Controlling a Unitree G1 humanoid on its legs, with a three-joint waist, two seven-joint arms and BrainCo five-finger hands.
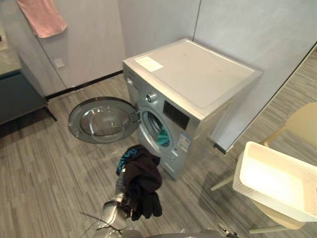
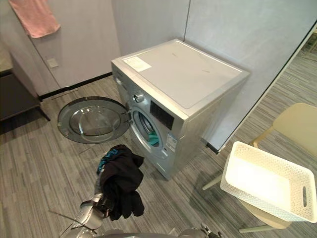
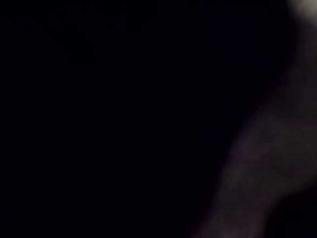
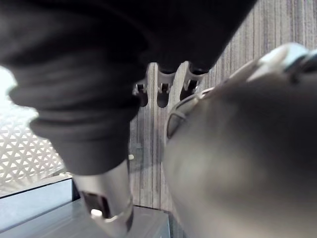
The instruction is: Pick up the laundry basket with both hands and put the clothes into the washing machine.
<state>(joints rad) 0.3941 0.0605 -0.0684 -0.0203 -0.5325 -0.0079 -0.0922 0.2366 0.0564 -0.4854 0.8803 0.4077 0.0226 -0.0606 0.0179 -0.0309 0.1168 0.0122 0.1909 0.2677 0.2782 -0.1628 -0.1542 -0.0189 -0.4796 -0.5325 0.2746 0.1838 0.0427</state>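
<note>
One pink towel is being shown hanging on the wall at the far left, above one dark table. One round door is being held fully open, swung out to the left of the washing machine and hanging just above the floor. The left arm is being raised from the lower edge of the head views. One bundle of dark clothes, with a teal print at its top, is being carried draped over the left hand. The bundle is being kept in front of the machine, near its open drum but apart from it. The hand is closed on the cloth. One teal garment is being seen inside the drum. At the right, well apart from the machine, one white laundry basket is being supported on one cream chair. The right hand is being held low above the floor; it is open.
</note>
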